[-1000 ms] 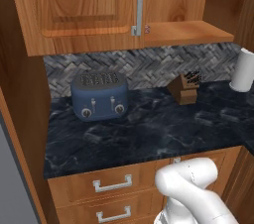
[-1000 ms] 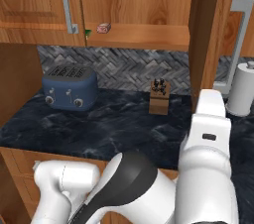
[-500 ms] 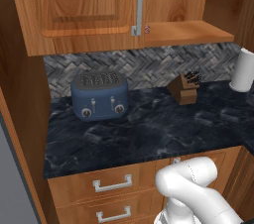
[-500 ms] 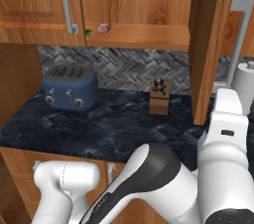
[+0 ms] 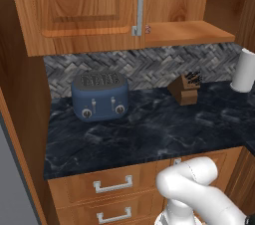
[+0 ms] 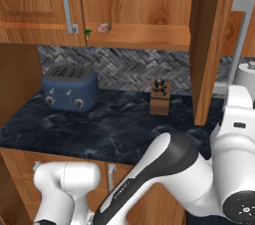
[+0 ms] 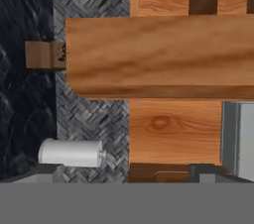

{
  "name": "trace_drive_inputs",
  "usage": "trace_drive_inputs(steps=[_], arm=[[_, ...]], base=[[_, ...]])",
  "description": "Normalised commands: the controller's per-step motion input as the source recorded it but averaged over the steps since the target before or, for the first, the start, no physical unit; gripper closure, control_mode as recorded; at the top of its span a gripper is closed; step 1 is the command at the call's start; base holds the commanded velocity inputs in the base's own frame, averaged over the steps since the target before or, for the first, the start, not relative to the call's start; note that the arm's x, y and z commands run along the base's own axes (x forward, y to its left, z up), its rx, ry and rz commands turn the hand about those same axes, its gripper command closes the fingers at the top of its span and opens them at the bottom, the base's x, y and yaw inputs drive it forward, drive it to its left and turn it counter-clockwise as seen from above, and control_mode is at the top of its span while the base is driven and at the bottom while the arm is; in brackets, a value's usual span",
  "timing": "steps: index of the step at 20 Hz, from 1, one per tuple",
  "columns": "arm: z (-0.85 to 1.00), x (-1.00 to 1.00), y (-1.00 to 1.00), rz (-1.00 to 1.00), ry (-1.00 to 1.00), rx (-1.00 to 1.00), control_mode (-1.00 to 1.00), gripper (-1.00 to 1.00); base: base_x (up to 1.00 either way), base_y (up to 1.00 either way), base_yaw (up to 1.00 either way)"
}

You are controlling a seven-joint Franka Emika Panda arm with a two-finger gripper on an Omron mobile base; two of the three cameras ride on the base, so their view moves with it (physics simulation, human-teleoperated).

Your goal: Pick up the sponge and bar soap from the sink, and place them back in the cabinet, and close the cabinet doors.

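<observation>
Readable text: none that I can make out in any of my views.
Blue four-slot toaster [image 5: 100, 96]: no brand or lettering that I can read; its round front dials carry no legible marks.
Brown wooden knife block [image 6: 160, 98]: no label.
White paper-towel roll [image 7: 72, 152]: blank.
Warm brown wooden cabinet doors [image 5: 79, 5]: plain wood, no signs or numbers.

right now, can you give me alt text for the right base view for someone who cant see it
A wooden wall cabinet has its right door swung open, with a pinkish bar soap on its shelf. Below, a dark marble counter holds a blue toaster and a knife block; the white robot arm fills the foreground.
</observation>
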Motion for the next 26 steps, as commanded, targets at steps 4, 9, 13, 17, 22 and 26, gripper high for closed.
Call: trace_drive_inputs(steps=[4,9,13,17,22,26], arm=[[-0.10,0.43,-0.20,0.00,0.00,0.00,-1.00,-1.00],[-0.06,0.40,-0.09,0.00,0.00,0.00,-1.00,-1.00],[-0.02,0.27,-0.03,0.00,0.00,0.00,-1.00,-1.00],[-0.04,0.02,0.21,0.09,0.00,0.00,-1.00,-1.00],[-0.06,0.00,0.62,0.17,0.00,-0.01,-1.00,-1.00],[-0.01,0.14,0.86,0.16,0.00,-0.02,-1.00,-1.00]], base=[[0.00,0.00,0.00],[0.00,0.00,0.00],[0.00,0.00,0.00],[0.00,0.00,0.00],[0.00,0.00,0.00],[0.00,0.00,0.00]])
